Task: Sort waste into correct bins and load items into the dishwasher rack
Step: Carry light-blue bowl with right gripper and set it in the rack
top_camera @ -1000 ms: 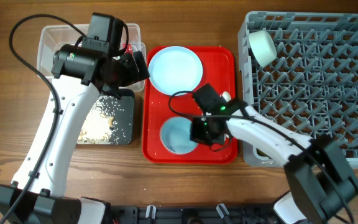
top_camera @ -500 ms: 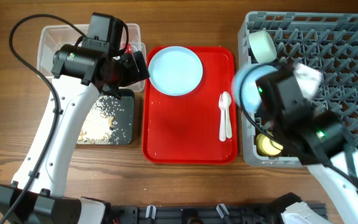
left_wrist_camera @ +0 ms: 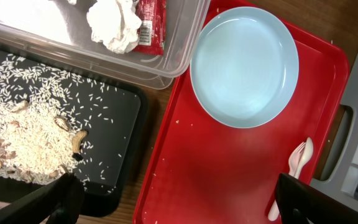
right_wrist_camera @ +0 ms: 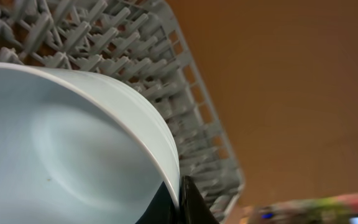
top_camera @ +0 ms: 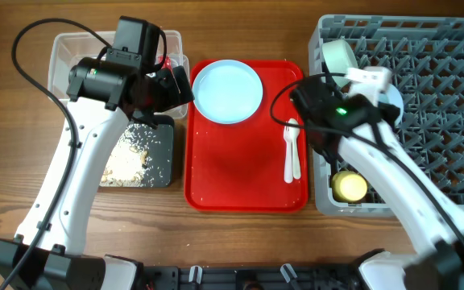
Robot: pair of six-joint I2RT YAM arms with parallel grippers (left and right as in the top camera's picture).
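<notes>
Pale blue bowl (right_wrist_camera: pixel 73 143), pinched at its rim by the right gripper (right_wrist_camera: pixel 180 202), hangs tilted over the dishwasher rack (top_camera: pixel 425 80). It should be seated between the rack's pegs before release. The left gripper (left_wrist_camera: pixel 179 196) gapes empty.

Colour register
Plate (top_camera: pixel 227 90), bowl (right_wrist_camera: pixel 61 155) pale blue; serving tray (top_camera: pixel 240 177) red; fork, spoon white; rack (top_camera: pixel 433 97) grey lattice; cup (top_camera: pixel 350 187) yellow; black tray (top_camera: pixel 166 165) speckled white.

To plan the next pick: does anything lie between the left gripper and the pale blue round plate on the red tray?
Nothing visible does. The pale blue round plate lies bare on the red plastic serving tray, and the white plastic fork and spoon lie apart from it. The left gripper hangs open, its fingers wide apart.
</notes>
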